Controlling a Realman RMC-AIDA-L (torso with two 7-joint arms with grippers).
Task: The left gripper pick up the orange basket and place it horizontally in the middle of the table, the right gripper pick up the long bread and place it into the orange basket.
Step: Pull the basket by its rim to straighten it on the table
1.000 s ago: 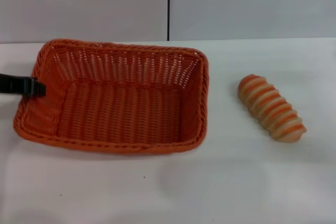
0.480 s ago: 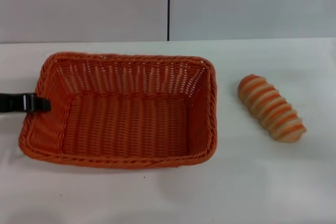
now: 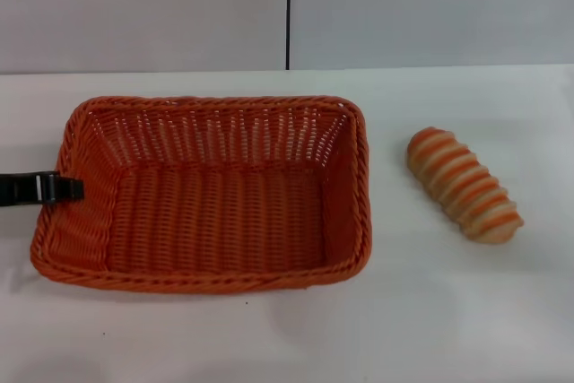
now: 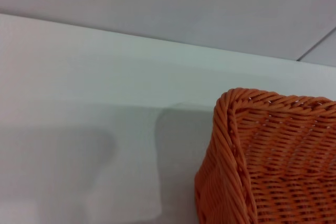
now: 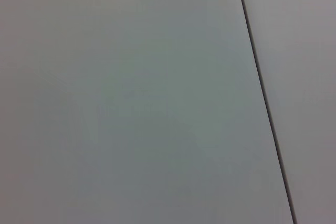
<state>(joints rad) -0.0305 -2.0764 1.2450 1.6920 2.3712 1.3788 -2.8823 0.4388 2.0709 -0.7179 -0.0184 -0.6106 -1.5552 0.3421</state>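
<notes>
The orange basket [image 3: 202, 195] sits flat on the table [image 3: 287, 329], with its long side running across the robot's view, a little to the left of the middle. It is open on top and nothing lies inside. By its woven look I judge it light and rather stiff, with some give in the sloping walls; the braided rim [image 4: 231, 145] is thick and rough, so it should not slip easily, and it seems the natural place to take hold, one finger inside the wall and one outside. The left gripper [image 3: 40, 188] comes in low from the left edge of the head view and its black tip meets the rim of the basket's left short side. Its jaws appear pressed together on that rim, so I take it as grasping the basket, though the contact point itself is small and partly hidden by the weave. The left wrist view shows only a corner of the basket and the white table beside it, not the fingers. The long bread [image 3: 464, 184] lies on the table to the right of the basket, well apart from it, at a slant with one rounded end nearer the robot. It looks light and firm, and its crosswise ridges should help a grasp taken across the middle. The right gripper is not in view; its wrist camera sees only a plain grey surface with a dark line.
</notes>
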